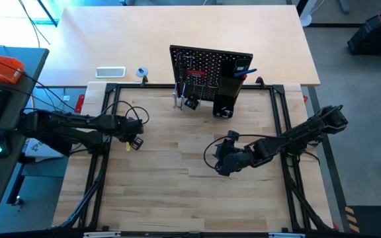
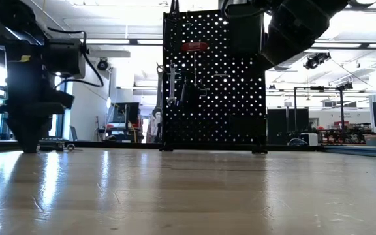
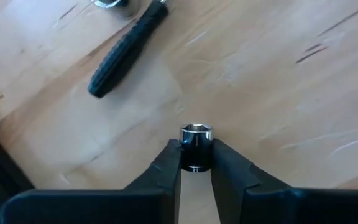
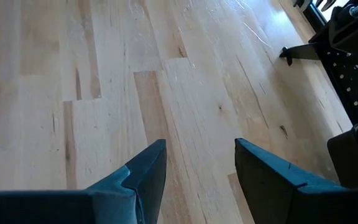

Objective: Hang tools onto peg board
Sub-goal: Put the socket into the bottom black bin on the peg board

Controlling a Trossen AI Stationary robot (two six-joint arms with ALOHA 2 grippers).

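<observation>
While the peg board stands upright at the table's far edge with tools hung on it, the left gripper clamps a small silver socket near a black-handled tool; the right gripper, jaws apart, hovers mid-table.

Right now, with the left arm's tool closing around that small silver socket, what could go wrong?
1. The left tool pinches the socket only at its fingertips; the smooth round metal could squirt out or tip.
2. The black-handled bar lies nearby on the table; a swing could knock it.
</observation>
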